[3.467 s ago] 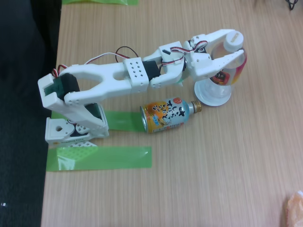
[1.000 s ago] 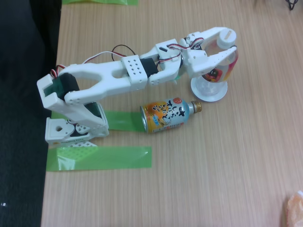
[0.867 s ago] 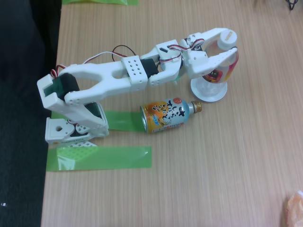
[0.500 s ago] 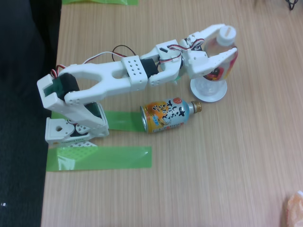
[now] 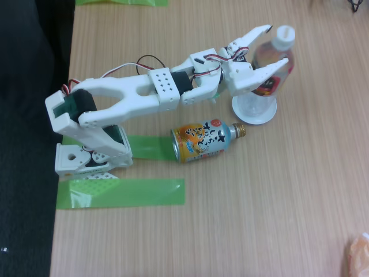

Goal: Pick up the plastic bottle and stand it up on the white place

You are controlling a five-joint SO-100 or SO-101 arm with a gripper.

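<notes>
Clear plastic bottle [image 5: 271,69] upright on white place [image 5: 254,111], between parted jaws.

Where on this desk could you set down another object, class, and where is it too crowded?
Free: the bare wood right of the plastic bottle and white plate, and the wide stretch below the orange can. Crowded: around the arm, green tape and open gripper.

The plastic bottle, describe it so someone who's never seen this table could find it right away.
Follow the white arm to its open gripper at the table's far side. The plastic bottle stands between the fingers on a white plate. Unlike the orange can lying nearby, it is clear, white-capped and upright.
</notes>
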